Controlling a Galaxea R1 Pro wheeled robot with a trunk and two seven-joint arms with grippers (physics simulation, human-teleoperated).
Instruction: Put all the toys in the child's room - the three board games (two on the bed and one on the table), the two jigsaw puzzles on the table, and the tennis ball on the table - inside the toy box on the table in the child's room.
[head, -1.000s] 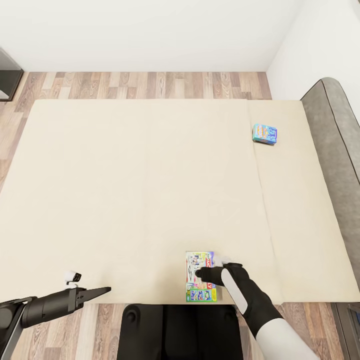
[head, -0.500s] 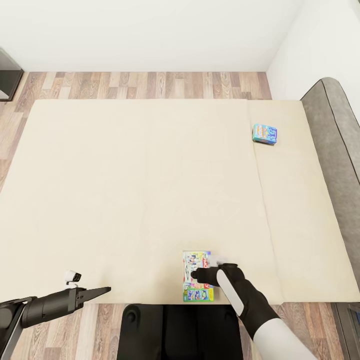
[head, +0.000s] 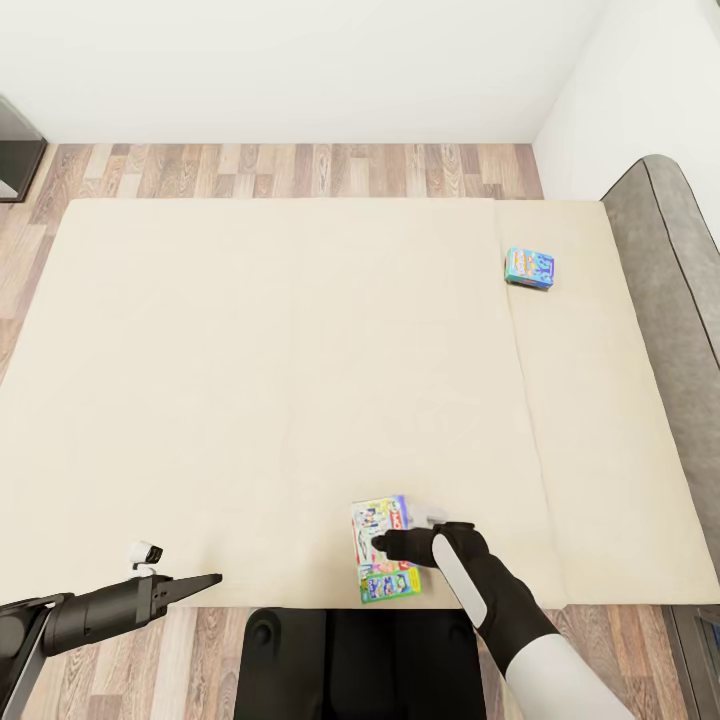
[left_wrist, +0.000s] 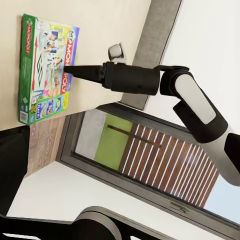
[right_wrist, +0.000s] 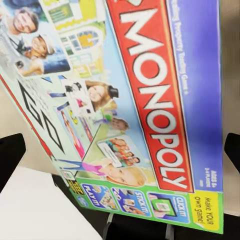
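A white-and-green Monopoly board game (head: 380, 518) lies flat near the front edge of the bed (head: 250, 350), its printed lid close in the right wrist view (right_wrist: 150, 100). My right gripper (head: 380, 546) reaches over the box's middle. Its fingers (right_wrist: 10, 157) stand wide apart at the two sides of that view, so it is open. From the left wrist view, the right gripper (left_wrist: 67, 70) has its tip on the game (left_wrist: 42, 65). A smaller blue board game (head: 529, 268) rests far off near the headboard (head: 670, 300). My left gripper (head: 212, 579) hangs over the bed's front edge, holding nothing.
Wood floor (head: 300, 170) runs along the far side of the bed below a white wall. A dark cabinet corner (head: 15, 150) sits at the far left. My own dark base (head: 350, 660) stands against the bed's front edge.
The right gripper has shifted left, and the Monopoly box has slid left with it and turned slightly. The left arm and the blue box have not moved.
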